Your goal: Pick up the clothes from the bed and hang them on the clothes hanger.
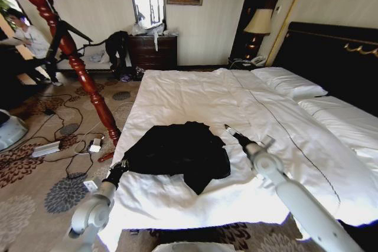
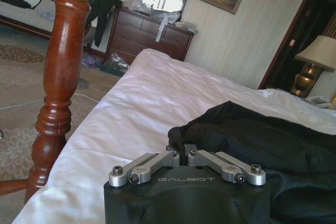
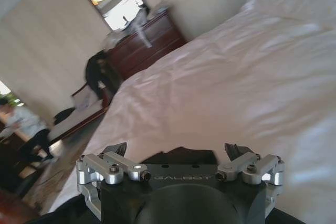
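Black clothes (image 2: 262,140) pinched in closed left claw (image 2: 181,153); right claw (image 3: 178,153) spread wide.

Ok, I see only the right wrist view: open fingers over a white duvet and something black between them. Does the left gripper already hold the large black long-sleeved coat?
Observer: Yes. The left gripper is shut on the edge of the large black long-sleeved coat, on the side opposite your right gripper.
Operator: And is the coat lifted?
Observer: No, it lies bunched on the wide white-covered bed, near the foot end.
Operator: Where is the hanger?
Observer: The tall reddish-brown wooden coat stand stands on the patterned carpet beside the bed, on the robot's left, close to the left gripper.
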You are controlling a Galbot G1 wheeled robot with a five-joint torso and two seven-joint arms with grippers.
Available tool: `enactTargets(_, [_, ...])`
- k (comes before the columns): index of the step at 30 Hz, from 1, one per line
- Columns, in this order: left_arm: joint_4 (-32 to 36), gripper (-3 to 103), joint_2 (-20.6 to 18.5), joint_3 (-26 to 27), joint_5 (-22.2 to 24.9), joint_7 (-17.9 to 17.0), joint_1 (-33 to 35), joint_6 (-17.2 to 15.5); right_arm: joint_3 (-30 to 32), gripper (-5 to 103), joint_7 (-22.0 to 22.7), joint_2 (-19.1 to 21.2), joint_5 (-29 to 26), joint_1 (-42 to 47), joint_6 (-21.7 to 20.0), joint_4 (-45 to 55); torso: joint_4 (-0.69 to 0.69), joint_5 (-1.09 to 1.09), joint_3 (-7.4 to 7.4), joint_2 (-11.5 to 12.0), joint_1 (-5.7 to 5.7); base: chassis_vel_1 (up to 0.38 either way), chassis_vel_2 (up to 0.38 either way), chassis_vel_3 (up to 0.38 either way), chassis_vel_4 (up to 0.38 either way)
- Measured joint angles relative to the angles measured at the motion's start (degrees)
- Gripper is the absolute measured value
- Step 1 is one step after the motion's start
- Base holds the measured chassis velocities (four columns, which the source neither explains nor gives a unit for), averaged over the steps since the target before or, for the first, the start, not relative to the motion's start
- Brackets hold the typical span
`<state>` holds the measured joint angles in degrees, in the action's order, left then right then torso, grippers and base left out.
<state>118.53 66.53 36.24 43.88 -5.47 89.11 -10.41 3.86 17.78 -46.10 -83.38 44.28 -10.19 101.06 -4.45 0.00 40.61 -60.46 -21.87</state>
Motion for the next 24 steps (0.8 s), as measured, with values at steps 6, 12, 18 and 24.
enactTargets(6, [0.27,2,0.99,-0.58,-1.04,0.01,-0.22,0.03,-11.13,100,-12.63,-1.65,-0.30,-10.51,1.88,-11.63,0.00,-0.02,0.01,0.01,-0.01,0.000,0.000,0.000,0.000])
enactTargets(12, [0.49,2,2.04,-1.17,-2.16,0.02,-0.03,0.07,-15.31,100,-25.59,-3.48,1.35,-15.33,0.98,-22.13,-0.02,0.01,0.01,0.01,-0.02,0.000,0.000,0.000,0.000])
enactTargets(18, [0.58,2,2.09,-1.37,-2.47,-0.15,-0.02,0.08,-15.56,100,-35.47,-4.59,3.58,-17.35,-0.52,-29.69,-0.02,-0.01,0.00,0.01,-0.01,0.000,0.000,0.000,0.000])
enactTargets(24, [0.49,2,2.47,-1.83,-2.53,-0.39,-0.07,0.00,-15.61,100,-43.77,-5.91,7.69,-18.57,-1.75,-36.82,-0.02,0.00,0.00,0.01,-0.01,0.000,0.000,0.000,0.000])
